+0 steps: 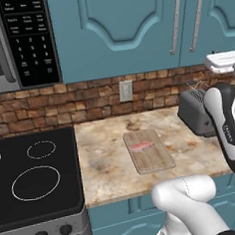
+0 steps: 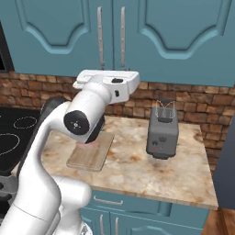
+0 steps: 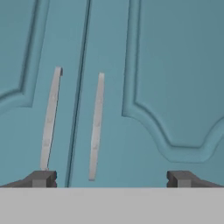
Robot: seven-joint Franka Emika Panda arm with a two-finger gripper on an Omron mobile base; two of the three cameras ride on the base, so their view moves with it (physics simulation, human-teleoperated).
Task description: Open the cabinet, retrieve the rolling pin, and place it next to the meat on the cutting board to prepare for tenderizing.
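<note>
Left base view: the cabinet (image 1: pixel 127 24) hangs above the counter (image 1: pixel 108 165), both arched doors closed, its two silver handles (image 1: pixel 174 24) side by side near the seam. A microwave (image 1: pixel 18 40) sits to the cabinet's left; its dark keypad carries small white writing too fine to read. Below runs a brick backsplash with a wall outlet (image 1: pixel 126 91). On the marbled counter lies the cutting board (image 1: pixel 148 150), with the meat (image 1: pixel 142 146) resting on its far half. A dark toaster (image 1: pixel 196 112) stands to the right of the board, apart from it, against the wall. A black stove (image 1: pixel 34 171) with white burner rings fills the left. The arm's forearm bears a small dark label along its side, too blurred to read with certainty.

Right base view: the arm rises in front of the board (image 2: pixel 89 153), covering only its far left part; a pink edge of the meat (image 2: pixel 93 145) peeks out beside the elbow. The toaster (image 2: pixel 162 131) stands right of the board on the counter (image 2: pixel 151 176). The closed doors (image 2: pixel 160 32) and handles (image 2: pixel 99 36) are overhead.

Hand view: the gripper (image 3: pixel 111 178) faces the closed doors (image 3: pixel 175 78), its two dark fingertips (image 3: pixel 41 178) spread wide apart with nothing between them. The right handle lies between the tips and the left one in line with the left tip, ahead of them. The rolling pin cannot be seen with the doors closed.
</note>
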